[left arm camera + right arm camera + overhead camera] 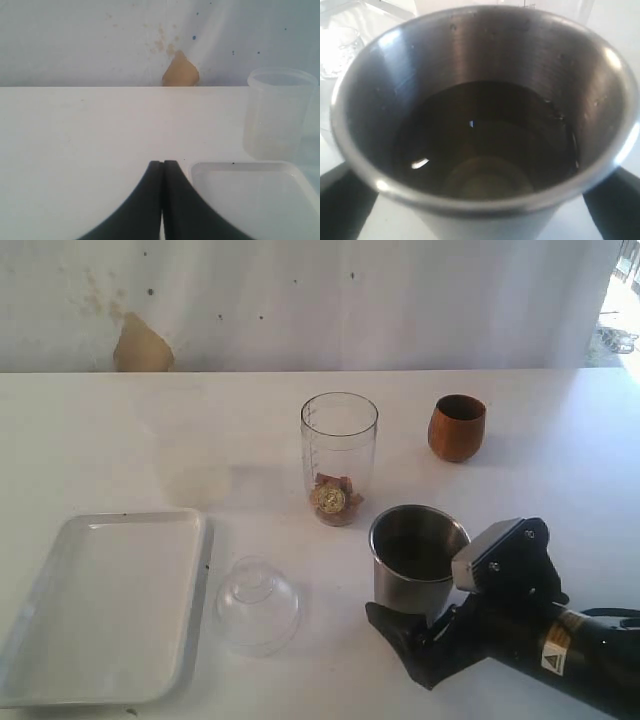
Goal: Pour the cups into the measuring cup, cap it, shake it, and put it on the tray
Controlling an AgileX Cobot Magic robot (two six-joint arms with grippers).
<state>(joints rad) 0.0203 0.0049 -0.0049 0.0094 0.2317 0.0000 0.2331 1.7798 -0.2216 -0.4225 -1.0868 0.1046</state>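
Here steel tumbler upright, mouth up, axis vertical, within right gripper

Bright, flat daylight washes the white table, and far beyond the right claw a corner blows out to pure white. Shadows are faint and soft. Between that claw's fingers, the tapered stainless steel tumbler shows glare streaks on its rim and small glints on its dark liquid. Beyond the left claw, the translucent plastic cup looks hazy, perhaps out of focus.
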